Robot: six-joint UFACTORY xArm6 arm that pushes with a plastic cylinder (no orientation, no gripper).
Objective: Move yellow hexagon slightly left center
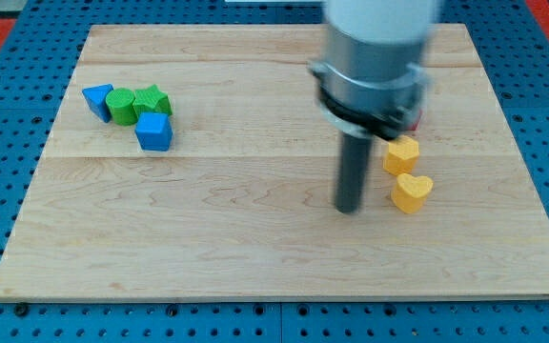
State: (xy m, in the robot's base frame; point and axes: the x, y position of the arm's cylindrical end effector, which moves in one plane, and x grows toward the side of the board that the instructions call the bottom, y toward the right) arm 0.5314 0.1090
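Observation:
Two yellow blocks lie at the view's right. The upper one looks like the yellow hexagon, partly hidden by the arm. The lower one is heart-shaped. My tip rests on the wooden board, just left of the yellow heart and below-left of the hexagon, apart from both by a small gap. The rod rises into the big grey arm body.
At the view's upper left is a cluster: a blue triangle-like block, a green round block, a green star-like block and a blue cube. A red block peeks out behind the arm.

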